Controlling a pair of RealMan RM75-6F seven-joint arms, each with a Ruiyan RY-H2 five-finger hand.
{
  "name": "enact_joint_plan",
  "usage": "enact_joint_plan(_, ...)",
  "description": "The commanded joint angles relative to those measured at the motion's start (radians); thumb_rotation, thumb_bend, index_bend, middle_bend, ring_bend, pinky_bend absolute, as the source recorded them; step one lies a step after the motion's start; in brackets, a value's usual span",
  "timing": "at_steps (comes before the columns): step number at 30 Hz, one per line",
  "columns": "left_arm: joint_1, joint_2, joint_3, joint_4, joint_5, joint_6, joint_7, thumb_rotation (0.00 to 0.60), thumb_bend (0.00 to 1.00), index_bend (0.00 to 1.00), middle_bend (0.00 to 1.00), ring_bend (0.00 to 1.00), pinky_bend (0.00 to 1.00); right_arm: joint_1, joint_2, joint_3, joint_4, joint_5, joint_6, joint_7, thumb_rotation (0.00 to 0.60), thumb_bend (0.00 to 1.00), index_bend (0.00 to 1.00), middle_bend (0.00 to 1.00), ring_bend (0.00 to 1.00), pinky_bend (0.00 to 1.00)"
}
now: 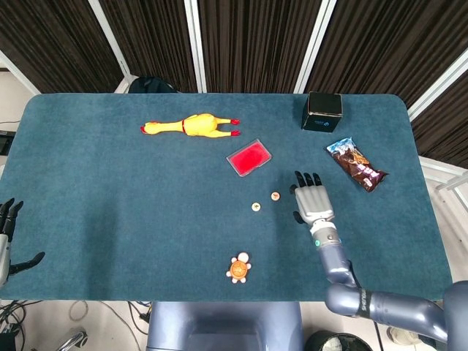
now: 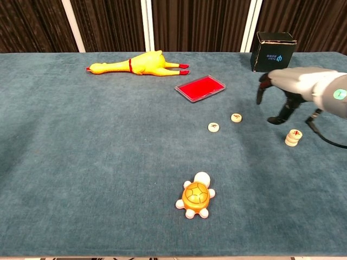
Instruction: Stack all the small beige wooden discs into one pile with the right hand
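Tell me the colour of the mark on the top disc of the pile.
Red, on the pile; clearest in the chest view.

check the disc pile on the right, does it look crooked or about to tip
Slightly. In the chest view the pile of discs stands free of the right hand, and its top disc sits a little off-centre over the ones beneath. It looks upright, not toppling. Two loose discs lie flat nearby, unstacked.

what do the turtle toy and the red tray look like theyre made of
Turtle toy: probably soft rubber or vinyl, given its glossy orange shell and rounded cream limbs. Red tray: seemingly clear hard plastic around a matte red insert; its rim looks translucent.
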Motion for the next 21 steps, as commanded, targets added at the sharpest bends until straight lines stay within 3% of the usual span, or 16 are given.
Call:
enact_joint_plan(1, 0.000, 0.001, 0.000, -0.001, -0.001, -0.001, -0.002, 0.600, 0.01, 0.08, 0.00, 0.00, 0.00, 0.044, -0.044, 0.026, 0.037, 0.056, 0.012, -0.046, 0.600, 0.40, 0.34, 0.00, 0.00, 0.00)
enact_joint_plan(21, 0.000, 0.004, -0.004, -0.002, -0.009, -0.004, -0.015, 0.600, 0.01, 0.08, 0.00, 0.00, 0.00, 0.138, -0.194, 0.062, 0.255, 0.191, -0.003, -0.113, 0.600, 0.40, 0.34, 0.00, 0.00, 0.00)
